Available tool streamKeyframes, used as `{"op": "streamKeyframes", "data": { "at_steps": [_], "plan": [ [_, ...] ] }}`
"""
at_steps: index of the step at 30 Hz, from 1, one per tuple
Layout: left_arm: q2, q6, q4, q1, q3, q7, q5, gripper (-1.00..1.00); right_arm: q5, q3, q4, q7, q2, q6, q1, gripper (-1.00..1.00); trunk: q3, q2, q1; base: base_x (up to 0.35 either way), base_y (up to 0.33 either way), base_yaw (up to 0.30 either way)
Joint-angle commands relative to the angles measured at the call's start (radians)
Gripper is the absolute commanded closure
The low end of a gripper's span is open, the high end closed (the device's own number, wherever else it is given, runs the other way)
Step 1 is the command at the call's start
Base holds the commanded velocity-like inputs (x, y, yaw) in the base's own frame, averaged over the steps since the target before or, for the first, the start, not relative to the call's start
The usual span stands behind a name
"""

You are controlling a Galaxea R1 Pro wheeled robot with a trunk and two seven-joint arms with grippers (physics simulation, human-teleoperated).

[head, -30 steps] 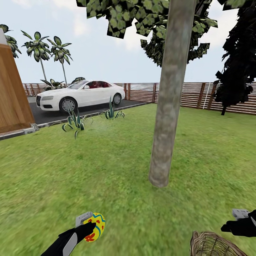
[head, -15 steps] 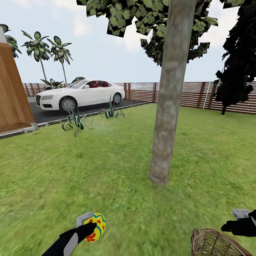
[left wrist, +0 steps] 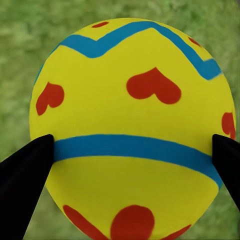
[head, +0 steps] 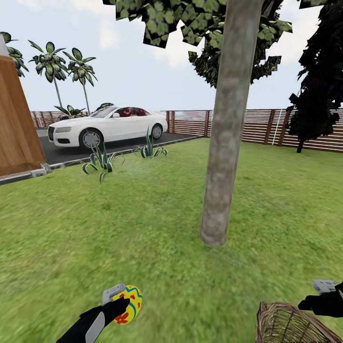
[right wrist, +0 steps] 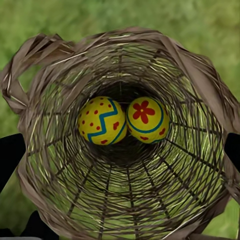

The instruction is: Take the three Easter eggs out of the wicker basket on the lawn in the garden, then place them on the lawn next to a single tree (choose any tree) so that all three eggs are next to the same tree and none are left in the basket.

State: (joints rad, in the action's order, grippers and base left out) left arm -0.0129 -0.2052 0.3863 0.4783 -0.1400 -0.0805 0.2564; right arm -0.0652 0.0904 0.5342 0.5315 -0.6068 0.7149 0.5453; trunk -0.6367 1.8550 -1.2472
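Left claw (head: 125, 302) pinching egg (left wrist: 132, 130) above lawn (head: 143, 228), tree (head: 224, 157) ahead; right claw (head: 320, 291) open above basket (right wrist: 125, 150)

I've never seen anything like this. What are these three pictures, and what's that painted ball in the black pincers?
They are a simulator's renders of a two-armed wheeled robot in a garden. The wide picture comes from a camera on its head, looking over the lawn toward a tree, a fence and a parked white car. The other two come from cameras near each hand.

The "ball" is a painted Easter egg, pinched on both sides by the left hand above the grass; the left wrist view shows it up close.

The right hand is by a wicker basket low at the right of the head view. Its wrist camera looks straight down inside, where two more eggs lie side by side at the bottom.
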Motion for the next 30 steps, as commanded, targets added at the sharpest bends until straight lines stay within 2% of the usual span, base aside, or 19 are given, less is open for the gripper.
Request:
{"op": "streamKeyframes", "data": {
  "at_steps": [1, 30],
  "plan": [
    [-0.001, -0.008, 0.002, 0.000, -0.008, -0.004, 0.006, 1.00, -0.007, 0.006, 0.001, -0.001, -0.001, 0.004, 0.001, -1.00, -0.004, 0.008, -0.004, 0.000, 0.000, 0.000],
    [-0.001, -0.008, 0.002, 0.000, -0.008, -0.004, 0.007, 1.00, -0.008, 0.008, 0.000, -0.001, 0.007, 0.005, 0.001, -1.00, -0.095, 0.211, -0.115, 0.000, 0.000, 0.000]
  ]
}}
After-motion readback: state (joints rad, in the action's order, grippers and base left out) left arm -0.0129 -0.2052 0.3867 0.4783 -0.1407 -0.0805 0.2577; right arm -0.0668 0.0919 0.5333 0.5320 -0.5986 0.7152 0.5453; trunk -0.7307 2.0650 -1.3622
